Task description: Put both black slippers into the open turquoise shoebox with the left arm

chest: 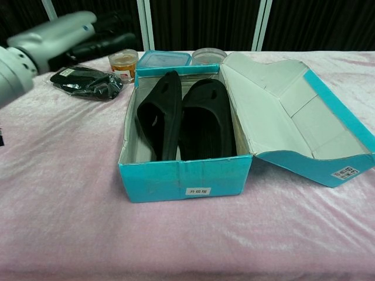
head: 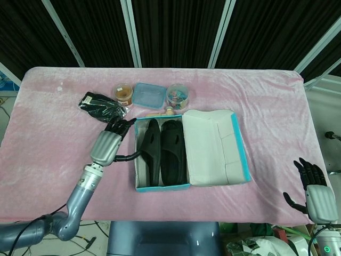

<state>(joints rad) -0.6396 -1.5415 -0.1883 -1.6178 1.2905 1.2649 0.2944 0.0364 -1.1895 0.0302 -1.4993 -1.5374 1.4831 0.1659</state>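
both black slippers sit inside the turquoise shoebox (head: 160,188), side by side, toes toward the far end. the left slipper (head: 149,150) leans tilted on its edge against the box's left wall, while the right slipper (head: 172,152) lies flat beside it, the two touching along their length. in the chest view the tilted one (chest: 158,114) rests against the flat one (chest: 206,120) behind the box's front wall (chest: 184,178). the lid (head: 213,146) lies folded open to the right, its pale inside facing up.

the left hand (head: 109,141) is just outside the box's left wall, released, holding nothing, fingers spread and pointing toward the far side of the table. in the chest view it (chest: 70,38) shows at the upper left, above a black wrapped bundle (chest: 85,82).

the right hand (head: 314,189) hangs off the near right corner of the table, fingers apart and holding nothing.

behind the box stand a brown-filled jar (head: 123,93), a blue lidded container (head: 149,94) and a tub of colourful bits (head: 177,96), all on the pink cloth (head: 266,106).
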